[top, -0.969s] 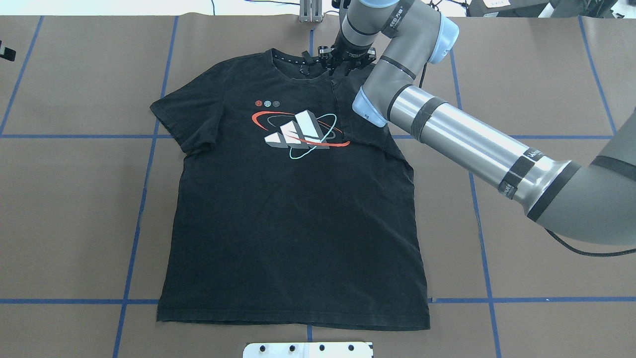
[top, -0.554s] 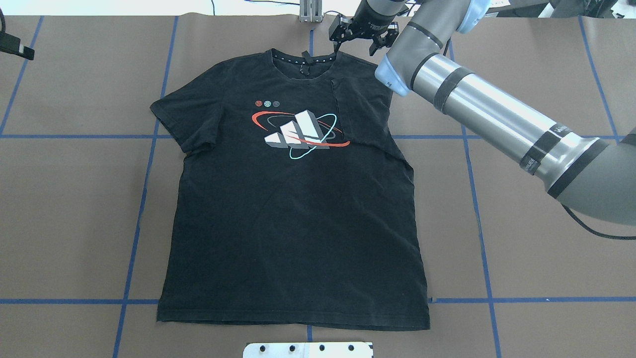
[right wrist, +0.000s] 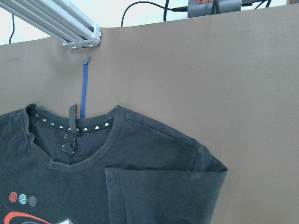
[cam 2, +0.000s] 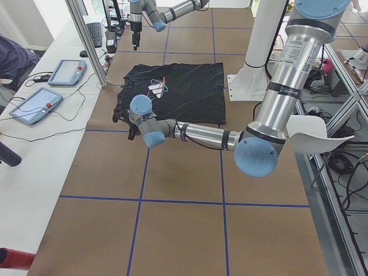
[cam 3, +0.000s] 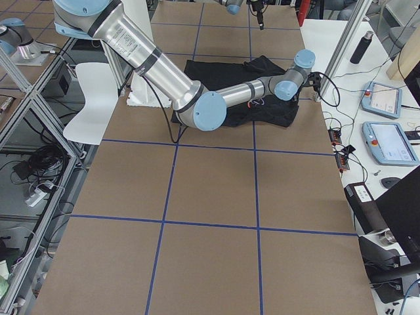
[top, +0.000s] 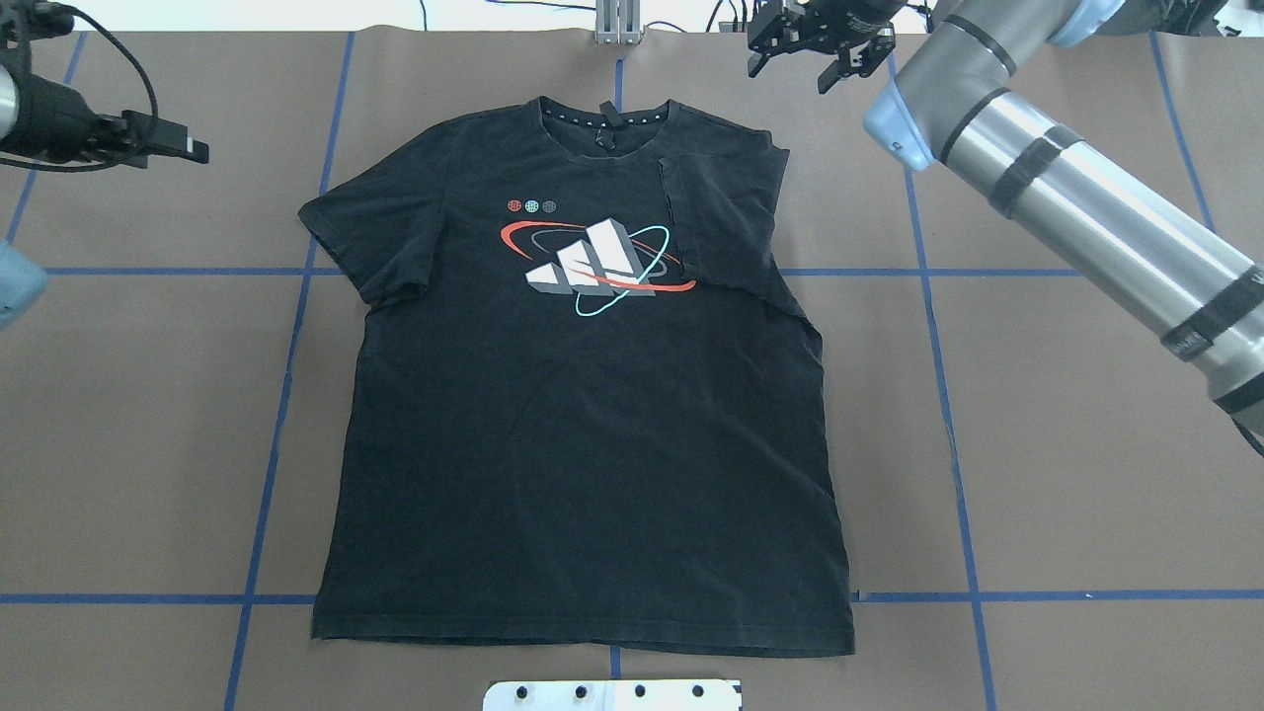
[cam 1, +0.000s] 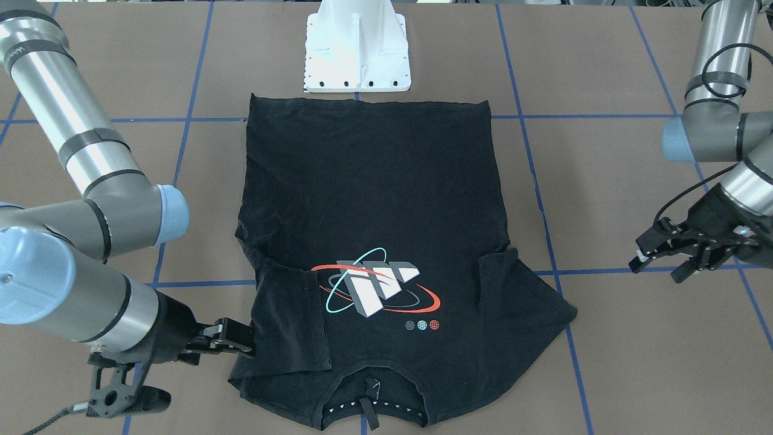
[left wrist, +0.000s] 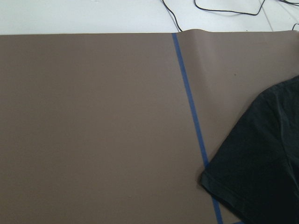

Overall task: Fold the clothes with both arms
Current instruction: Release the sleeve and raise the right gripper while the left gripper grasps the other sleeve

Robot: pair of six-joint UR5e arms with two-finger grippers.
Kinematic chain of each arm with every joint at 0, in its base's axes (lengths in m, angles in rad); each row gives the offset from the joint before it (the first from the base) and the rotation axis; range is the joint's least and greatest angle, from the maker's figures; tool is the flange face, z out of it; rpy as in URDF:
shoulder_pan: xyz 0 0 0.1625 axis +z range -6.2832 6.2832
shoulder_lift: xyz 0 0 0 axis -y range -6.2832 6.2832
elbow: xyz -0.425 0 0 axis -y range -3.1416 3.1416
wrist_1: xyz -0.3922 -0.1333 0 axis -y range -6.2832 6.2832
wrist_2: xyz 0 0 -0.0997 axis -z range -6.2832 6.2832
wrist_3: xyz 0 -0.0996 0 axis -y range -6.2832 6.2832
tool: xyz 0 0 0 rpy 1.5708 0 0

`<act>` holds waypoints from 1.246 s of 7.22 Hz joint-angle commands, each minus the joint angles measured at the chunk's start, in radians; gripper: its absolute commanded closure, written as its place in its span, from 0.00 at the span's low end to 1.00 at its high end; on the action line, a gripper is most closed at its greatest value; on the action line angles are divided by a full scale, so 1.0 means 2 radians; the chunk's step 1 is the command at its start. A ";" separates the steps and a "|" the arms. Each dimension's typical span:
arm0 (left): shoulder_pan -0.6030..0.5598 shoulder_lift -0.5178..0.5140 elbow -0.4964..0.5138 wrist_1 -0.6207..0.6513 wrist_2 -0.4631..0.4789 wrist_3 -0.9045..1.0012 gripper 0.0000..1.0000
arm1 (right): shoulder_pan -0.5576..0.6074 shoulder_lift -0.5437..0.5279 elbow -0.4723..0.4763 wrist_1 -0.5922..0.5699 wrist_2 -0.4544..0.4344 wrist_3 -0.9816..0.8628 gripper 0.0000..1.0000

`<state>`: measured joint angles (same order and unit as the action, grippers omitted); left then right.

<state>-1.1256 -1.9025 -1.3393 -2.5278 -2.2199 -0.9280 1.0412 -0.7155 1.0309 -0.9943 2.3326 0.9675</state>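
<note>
Brown table (top: 1086,444) holds T-shirt (top: 592,444) flat, one sleeve (top: 726,212) folded in; left gripper (cam 1: 656,270) and right gripper (top: 790,71) gape empty; most folds remain.

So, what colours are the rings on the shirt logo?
Red-orange and teal rings; best in overhead exterior.

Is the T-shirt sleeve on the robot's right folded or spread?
Folded: the sleeve lies flat on the T-shirt, its edge reaching the logo.

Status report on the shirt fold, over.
Right gripper open, empty, off the cloth. Left gripper open, empty, out to the side. T-shirt flat, logo up, right-side sleeve folded in, other spread. Nothing on it.
</note>
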 commanded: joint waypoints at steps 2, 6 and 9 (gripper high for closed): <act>0.051 -0.056 0.093 -0.064 0.067 -0.041 0.00 | 0.001 -0.094 0.134 -0.043 -0.018 0.000 0.00; 0.090 -0.086 0.141 -0.064 0.117 -0.042 0.04 | -0.001 -0.102 0.163 -0.067 -0.018 0.000 0.00; 0.097 -0.093 0.151 -0.063 0.129 -0.042 0.17 | -0.002 -0.102 0.163 -0.068 -0.018 0.000 0.00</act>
<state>-0.9356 -2.0857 -1.0417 -2.6550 -1.9684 -1.0125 1.0380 -0.9202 1.3556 -1.1296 2.2964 0.9680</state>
